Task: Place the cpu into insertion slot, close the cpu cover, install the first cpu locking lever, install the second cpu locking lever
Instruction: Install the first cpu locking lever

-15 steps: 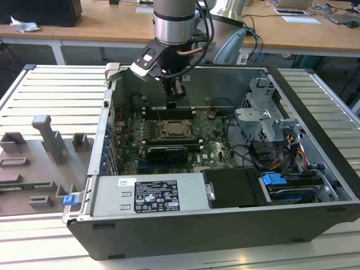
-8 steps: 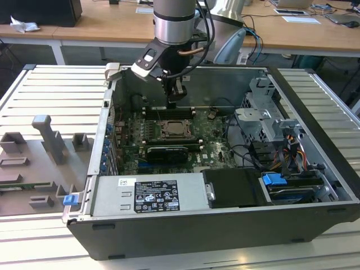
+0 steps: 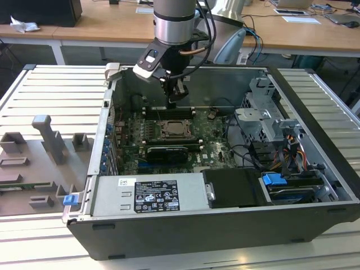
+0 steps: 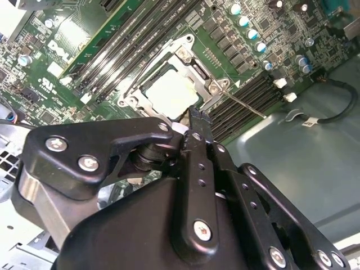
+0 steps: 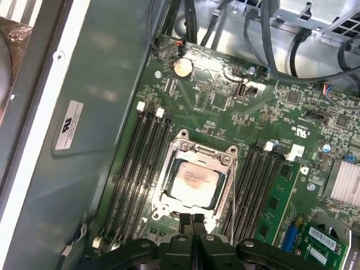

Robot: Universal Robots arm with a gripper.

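Tool: the black two-fingered tool (image 3: 178, 99) on the silver-and-black arm has its fingers pressed together with nothing between them. In both wrist views its tips (image 5: 193, 219) (image 4: 197, 117) hang at one edge of the socket. They do not touch it.

Cpu: the small flat square chip with a pale silvery-beige metal top (image 5: 194, 181) (image 4: 169, 93) lies flat inside the socket, well in from the green circuit board's edges (image 3: 178, 130).

Insertion slot: the small square dark socket with a metal rim (image 5: 205, 148) sits in the green circuit board (image 5: 292, 121), between two banks of long narrow black memory slots (image 5: 140, 169).

Cpu cover: the square silvery metal frame plate with a cut-out centre (image 5: 224, 188) (image 4: 142, 103) lies down flat around the chip, whose top shows through the cut-out.

Rod: a thin silvery metal rod (image 4: 247, 107) runs out from one corner of the socket across the neighbouring memory slots.

Case: the open grey metal computer case (image 3: 225, 79) holds the board and lies on the ribbed aluminium table (image 3: 45, 95).
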